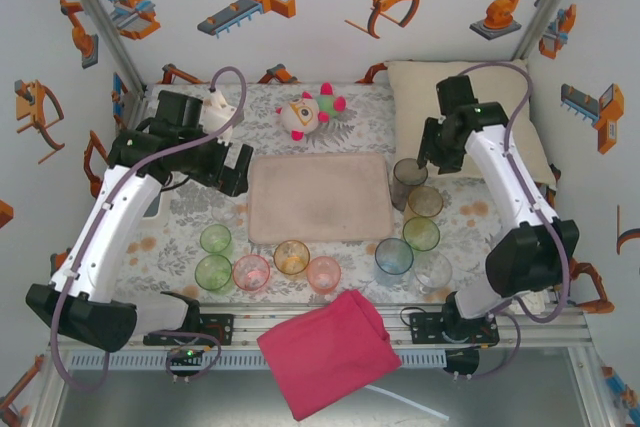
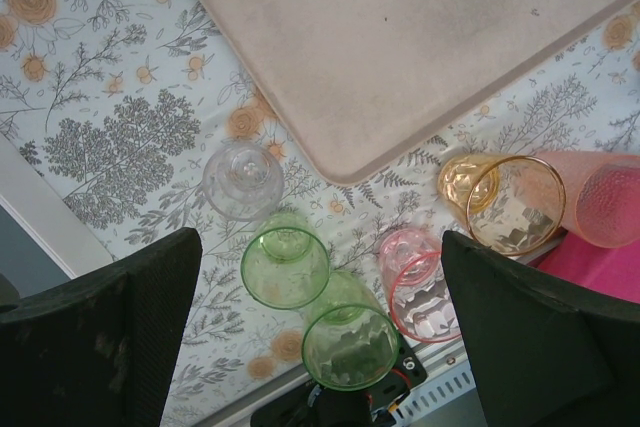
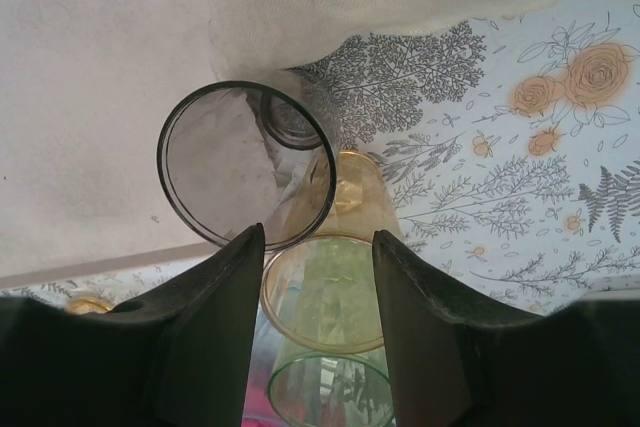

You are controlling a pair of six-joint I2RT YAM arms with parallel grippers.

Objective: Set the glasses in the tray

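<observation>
Right gripper at smoky glass rim

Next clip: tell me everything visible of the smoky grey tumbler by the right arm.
The smoky grey tumbler is translucent, plastic-looking, round-rimmed, tapering to a small base seen through its wall. It stands upright and empty on the floral cloth, just off the right edge of the tray, beside a yellow glass. The right end effector is half open and closing over its near rim; contact cannot be told.
</observation>
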